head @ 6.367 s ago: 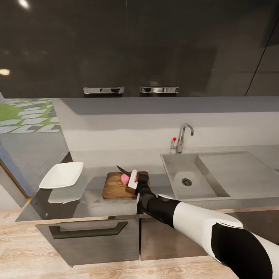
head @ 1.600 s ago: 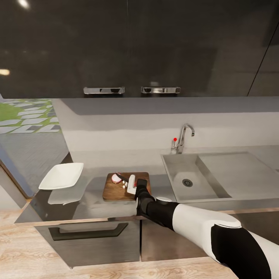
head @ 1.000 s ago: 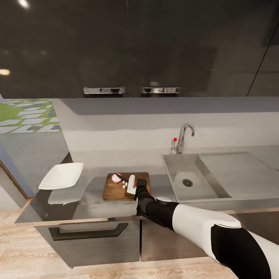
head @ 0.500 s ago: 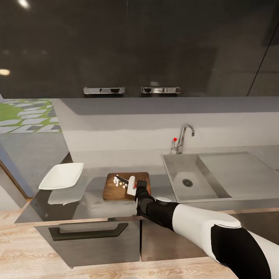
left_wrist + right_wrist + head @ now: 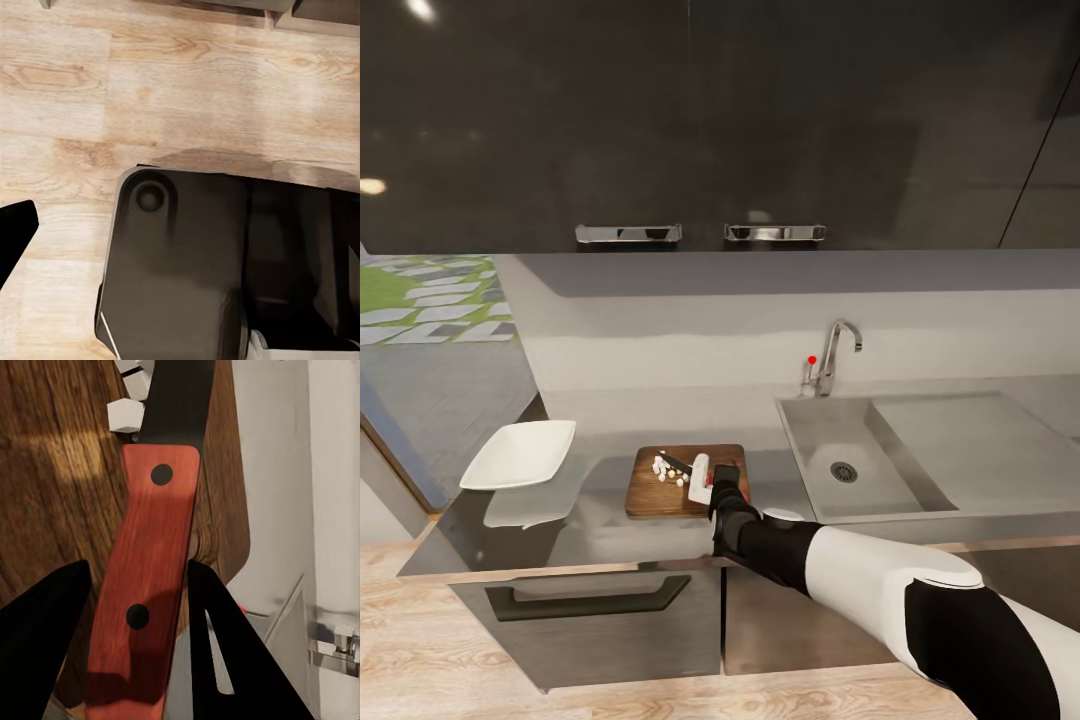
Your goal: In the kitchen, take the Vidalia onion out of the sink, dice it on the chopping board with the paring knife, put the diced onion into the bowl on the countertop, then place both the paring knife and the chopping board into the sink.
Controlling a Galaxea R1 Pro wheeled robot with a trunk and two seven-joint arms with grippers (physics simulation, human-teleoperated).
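Vidalia onion (image 5: 668,470): now small pale dice, scattered on the chopping board (image 5: 650,492) toward its far-left part. No pink bulb left that I can make out. Two or three dice also show in the right wrist view, close beside the blade.
Paring knife (image 5: 150,577): red riveted handle between the two dark fingers of the right gripper (image 5: 709,481); dark blade (image 5: 675,462) points out over the board toward the dice.
Right gripper state: closed onto the knife handle, fingers flanking both sides. Contact looks firm; actual pad contact not resolvable.
Left gripper: cannot tell whether open or closed. Left wrist view gives wooden floor (image 5: 180,90) and a dark rounded part of the robot (image 5: 180,262).
Bowl (image 5: 520,452): white, looks empty, on the countertop (image 5: 590,520), to the left of the board and apart from it.
Sink (image 5: 845,465): to the right of the board; basin looks empty around the drain.
Step in hand (judgement): cutting appears finished; the dice have to go into the bowl next.
How to do it well (judgement): the dice are tiny and loose, so pinching them one at a time is slow. Keep the blade low and level near the pieces to avoid flicking them off the board edge. Either free the gripper by parking the knife first, or bring board and bowl together before transferring.
Risk (judgement): dice rolling onto the reflective worktop, hard to recover.
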